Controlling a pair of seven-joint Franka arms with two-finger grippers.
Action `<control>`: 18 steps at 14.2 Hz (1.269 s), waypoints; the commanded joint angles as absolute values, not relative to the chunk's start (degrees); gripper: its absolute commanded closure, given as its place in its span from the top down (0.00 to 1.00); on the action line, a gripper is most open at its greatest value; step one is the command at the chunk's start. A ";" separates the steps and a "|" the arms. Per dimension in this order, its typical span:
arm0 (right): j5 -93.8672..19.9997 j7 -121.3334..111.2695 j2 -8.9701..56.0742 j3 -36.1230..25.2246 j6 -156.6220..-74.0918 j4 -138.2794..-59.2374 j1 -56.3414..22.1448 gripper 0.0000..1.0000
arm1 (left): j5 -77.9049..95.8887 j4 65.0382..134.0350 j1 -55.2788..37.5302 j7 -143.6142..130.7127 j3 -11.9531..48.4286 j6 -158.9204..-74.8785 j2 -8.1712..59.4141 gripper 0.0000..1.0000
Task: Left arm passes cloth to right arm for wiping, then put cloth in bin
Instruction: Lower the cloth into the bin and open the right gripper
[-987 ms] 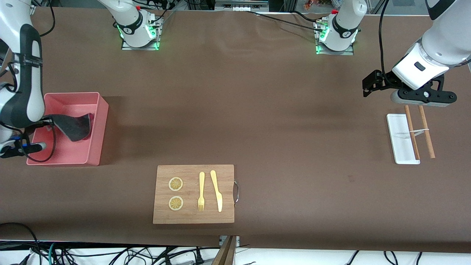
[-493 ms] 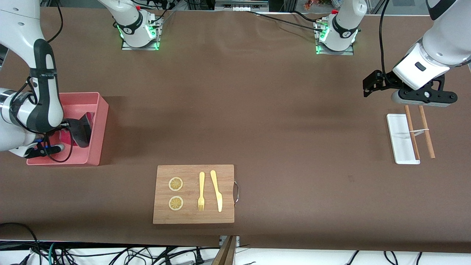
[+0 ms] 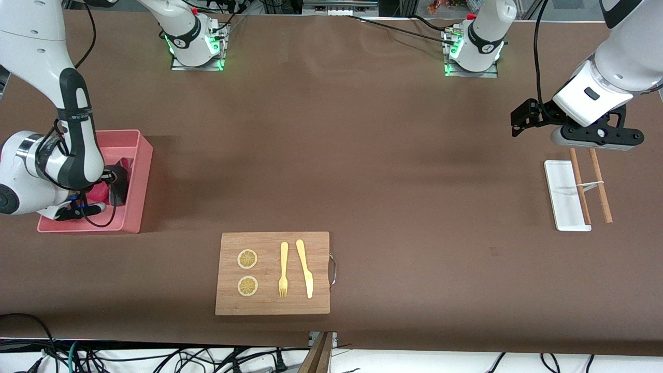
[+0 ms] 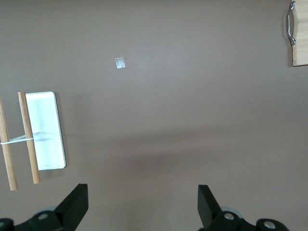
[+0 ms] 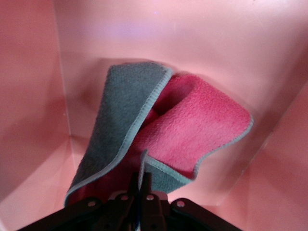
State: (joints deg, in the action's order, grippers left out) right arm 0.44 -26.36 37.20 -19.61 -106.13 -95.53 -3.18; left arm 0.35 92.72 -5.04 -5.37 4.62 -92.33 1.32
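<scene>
Inside the bin (image 3: 135, 181) the right pincer (image 5: 141, 185) stays pinched together on an edge of the cloth (image 5: 168, 130); a second ago the cloth hung dark and spread above the bin's floor, whereas now it lies folded low against the pink walls, so only the release seems left. Well apart from the bin, the left pincer (image 4: 139, 211) waits with jaws apart above the surface (image 3: 362, 155) near the white tray (image 3: 562, 199); unmoved.

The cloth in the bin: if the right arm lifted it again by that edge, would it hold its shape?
Probably not. The cloth lies folded and curled, so it looks floppy. Pinched at one edge by the right gripper, it would likely drape. It also seems light and unlikely to slip.
</scene>
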 commanded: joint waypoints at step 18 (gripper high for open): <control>-1.86 -26.63 9.42 -11.88 -89.73 -87.63 -2.29 1.00 | -0.09 92.46 -4.92 -4.92 4.66 -92.46 1.14 1.00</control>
